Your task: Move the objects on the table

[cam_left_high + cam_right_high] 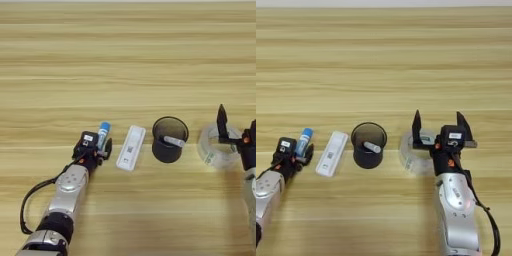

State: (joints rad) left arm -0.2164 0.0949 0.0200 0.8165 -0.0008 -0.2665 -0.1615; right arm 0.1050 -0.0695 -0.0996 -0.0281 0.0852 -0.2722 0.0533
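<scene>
Left pincer (101, 148) sits at the near-left of the light-wood plank tabletop (125, 60), closing on the small blue tube with white label (103, 134). Tube's long axis runs away from the robot, blue cap at the far end, sticking out past the fingers.

Just right of it: flat white rectangular stick-like device (131, 147), long axis also pointing away, tilted slightly right. Close beside the tube but apart from it. Left arm is the nearer one for this.

Next right: black mesh cup (169, 140), upright, with a small pale cylindrical piece (174, 141) lying inside near the rim. Cup is near the stick and near the tape, touching neither as far as I can tell.

Far right: clear tape roll (415, 152), lying flat. Right pincer (439, 131) is over it, fingers spread wide apart, one finger above the roll's far-left rim, the other off to the roll's right. Not gripping anything. Roll lies directly under and slightly left of the pincer, so my read is a short drop closes on its wall.

Room: whole far half of the tabletop is bare; all four items sit in one row along the near side.
</scene>
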